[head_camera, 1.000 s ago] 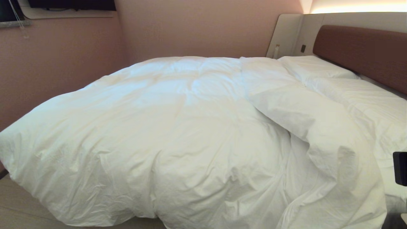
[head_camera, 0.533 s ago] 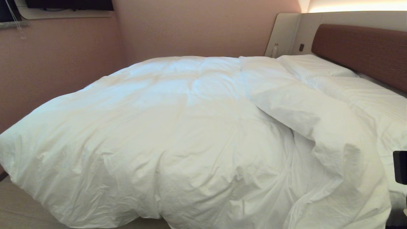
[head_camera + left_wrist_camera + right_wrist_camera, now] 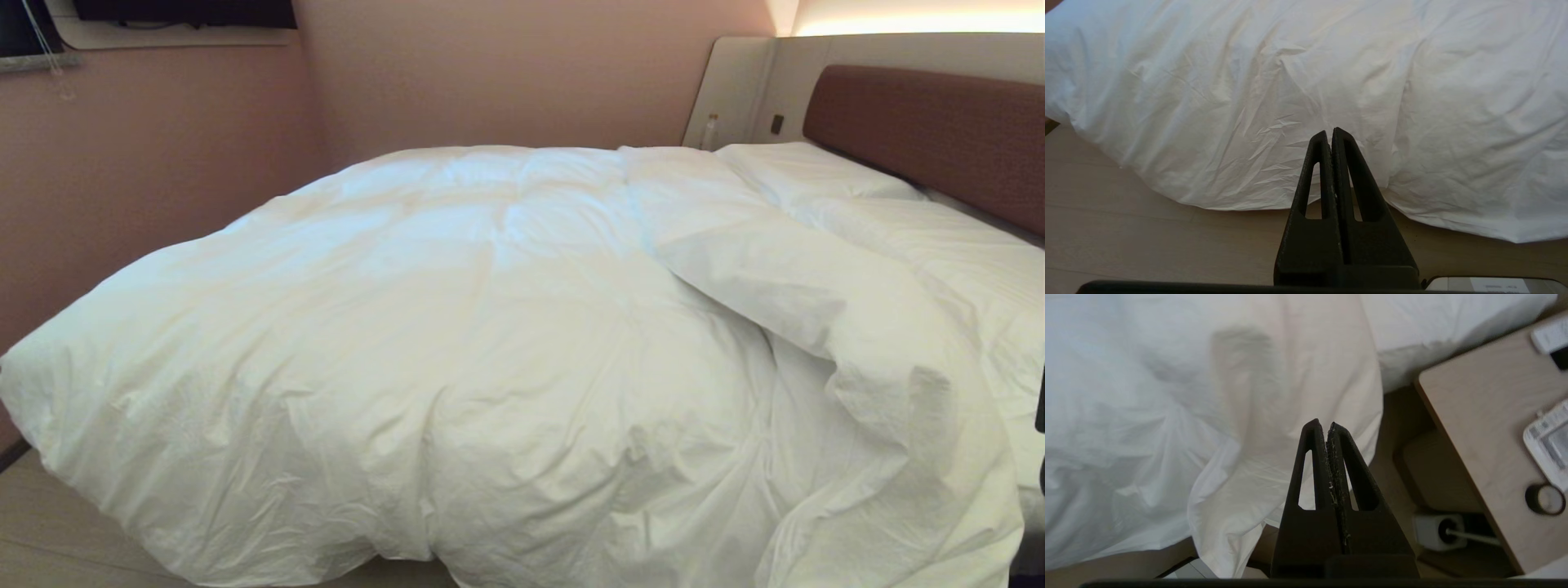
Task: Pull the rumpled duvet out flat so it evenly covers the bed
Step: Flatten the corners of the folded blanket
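- The duvet, white, puffy and creased, lies heaped over the bed, its near edge hanging down to the pale wood floor.
- A thick fold of it runs from the far middle toward the near right, doubled back over itself.
- White pillows lie at the far right, against the brown padded headboard; pink walls close in the left and far sides.
- The left claw hangs just off the duvet's near edge, above the floor, its fingers pressed together on nothing.
- The right claw hovers over the duvet's near right corner, fingers likewise closed and empty, not touching the cloth.
- Beside that corner stands a light wooden table carrying a roll of tape; a white power socket with a cable sits on the floor below it.
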